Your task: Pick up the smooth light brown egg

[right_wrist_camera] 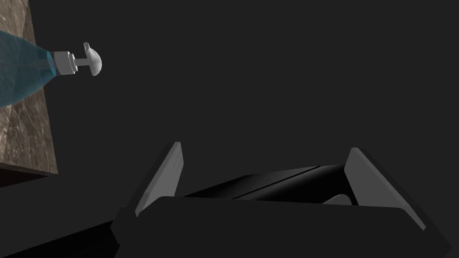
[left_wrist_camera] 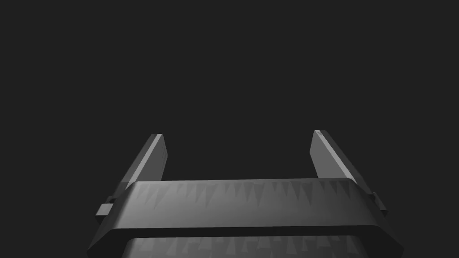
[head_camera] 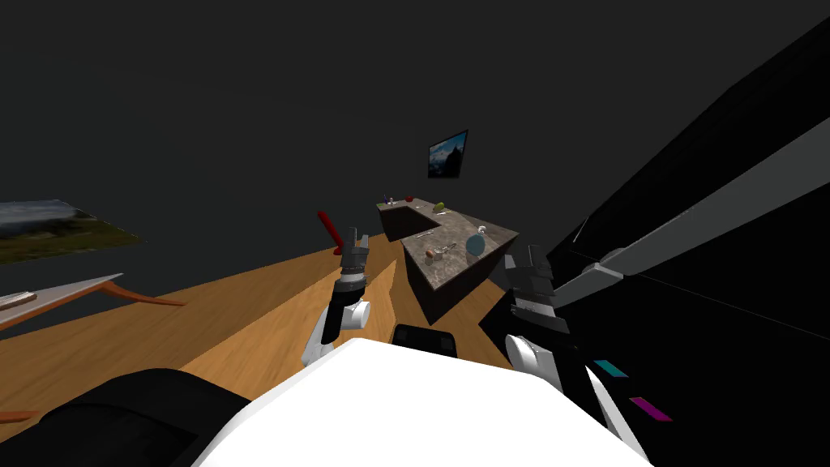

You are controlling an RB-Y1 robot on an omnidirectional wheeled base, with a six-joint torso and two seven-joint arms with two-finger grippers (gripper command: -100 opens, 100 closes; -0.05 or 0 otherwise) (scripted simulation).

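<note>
Egg [head_camera: 429, 254]: small brownish blob on marble counter [head_camera: 455, 274], near its front end | lies ahead, between my arms, well apart from both | left gripper [head_camera: 357, 237] looks slightly nearer; right gripper [head_camera: 531, 255] sits off counter's side by blue bottle [head_camera: 476, 242] | both grippers' fingers apart, nothing held | egg's long axis too small to tell

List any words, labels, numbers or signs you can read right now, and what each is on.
There is no text I can read.
Framed picture on the wall: a landscape, no words.
Blue bottle on the stone counter: no label.
Teal patch and magenta patch at my right: plain colour, no marks.
Other small things on the counter: too small to tell.
</note>
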